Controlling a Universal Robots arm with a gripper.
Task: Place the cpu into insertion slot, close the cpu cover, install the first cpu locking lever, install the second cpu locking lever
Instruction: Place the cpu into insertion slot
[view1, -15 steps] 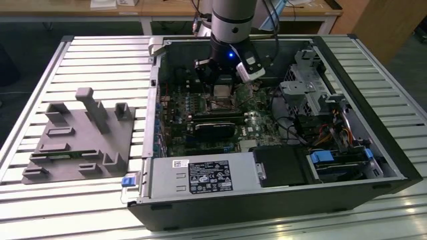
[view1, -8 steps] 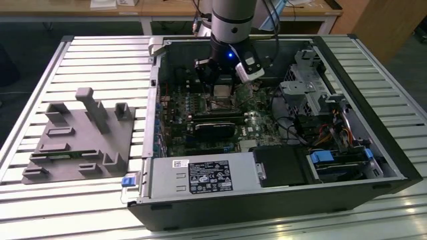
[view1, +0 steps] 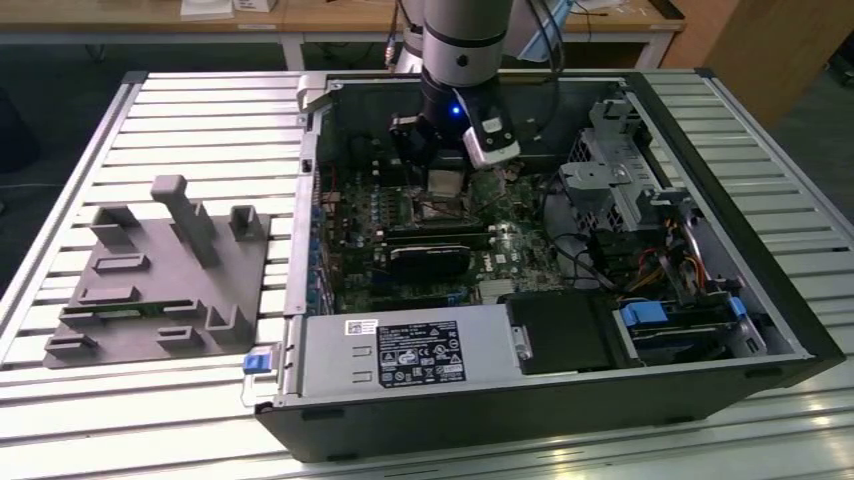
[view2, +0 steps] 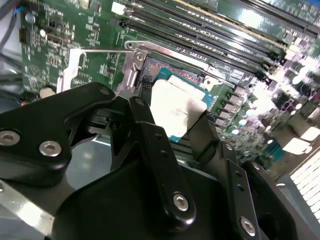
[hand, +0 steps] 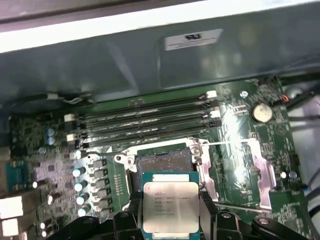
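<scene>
- Slatted metal worktop (view1: 200, 110) carries everything; at the exterior view's left sits a grey moulded fixture (view1: 160, 290).
- Just right of it lies an open computer case (view1: 534, 410), its motherboard (view1: 354, 250) facing up and a power supply (view1: 400, 352) along the near edge.
- Over the board's middle, the robot arm (view1: 461, 40) reaches down into the case.
- Its jaws are clenched on the cpu (hand: 170, 207), with black fingers (view2: 155, 150) pressing two opposite edges. The chip hangs roughly level above the open socket (hand: 162, 161), not seated.
- Beside the socket, the silvery cpu cover (hand: 245, 170) lies folded back.
- Farther right are the drive bays (view1: 667, 325) and loose cables (view1: 674, 255).
</scene>
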